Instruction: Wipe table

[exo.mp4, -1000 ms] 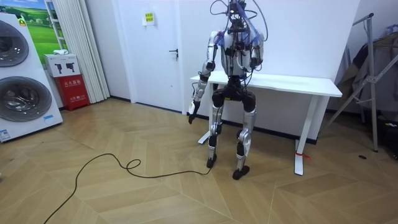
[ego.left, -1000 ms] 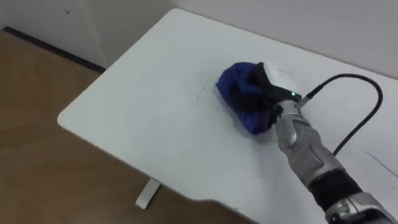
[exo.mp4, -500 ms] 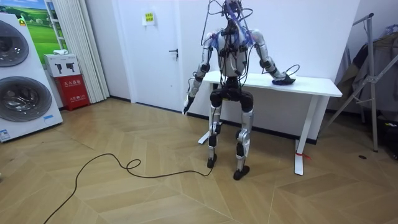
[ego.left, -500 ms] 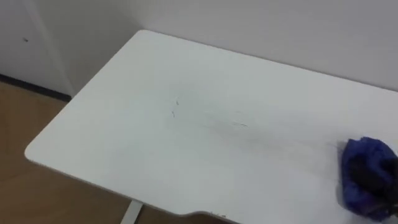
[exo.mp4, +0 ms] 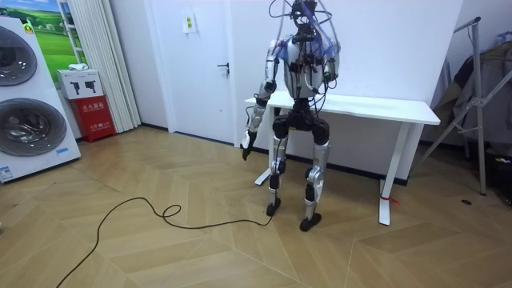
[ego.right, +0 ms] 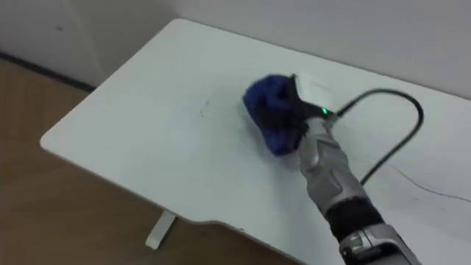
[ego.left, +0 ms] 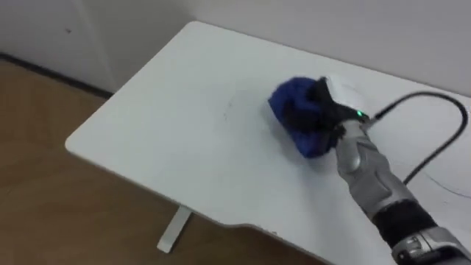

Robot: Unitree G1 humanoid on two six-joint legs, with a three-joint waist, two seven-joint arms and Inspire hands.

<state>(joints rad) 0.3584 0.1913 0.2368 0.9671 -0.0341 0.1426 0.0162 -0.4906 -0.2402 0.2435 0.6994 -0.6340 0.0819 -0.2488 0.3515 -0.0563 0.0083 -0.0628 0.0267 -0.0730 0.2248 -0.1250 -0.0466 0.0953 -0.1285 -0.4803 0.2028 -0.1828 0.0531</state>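
Note:
A crumpled blue cloth [ego.left: 293, 109] [ego.right: 265, 110] lies on the white table [ego.left: 169, 140] [ego.right: 140, 140], towards its left half. My right hand [ego.left: 325, 112] [ego.right: 300, 103] rests on the cloth's right side with dark fingers curled into it. The arm reaches in from the lower right. In the room view I stand upright at the table [exo.mp4: 384, 108], facing the wall, and my left hand [exo.mp4: 248, 144] hangs at my side below the table's left end.
The table's left corner [ego.left: 70, 141] and front edge are close, with wood floor below. A faint dark pen line [ego.right: 427, 188] marks the top at the right. A wall runs behind the table. Washing machines [exo.mp4: 28, 112] stand far off at the room view's left.
Half a second ago my right arm was stretched further right with the cloth. It has swept back left, and the cloth is again on the left half.

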